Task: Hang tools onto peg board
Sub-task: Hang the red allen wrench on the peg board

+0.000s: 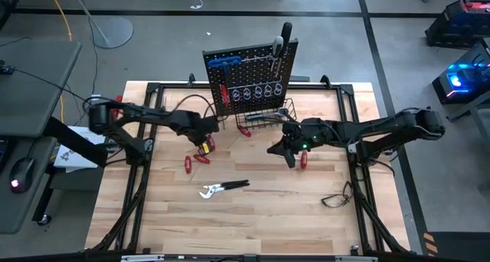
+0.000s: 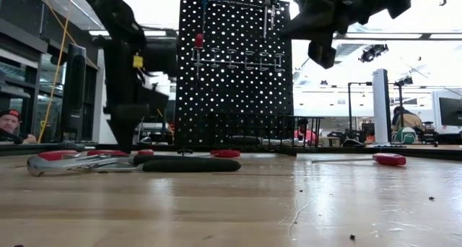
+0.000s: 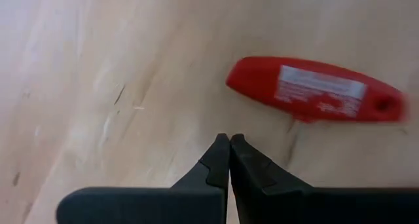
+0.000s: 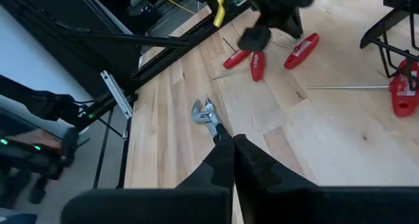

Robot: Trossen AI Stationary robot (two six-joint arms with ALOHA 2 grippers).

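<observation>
Hovering empty, both end effectors are closed.

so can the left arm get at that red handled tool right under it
Probably yes: the left gripper hovers shut just beside the red-handled tool, which lies on bare table with nothing between; it must open first.

Nothing readable here tbh, the red tool handle lying on the desk has a white label with print on it, but it's too blurry to make out
</observation>
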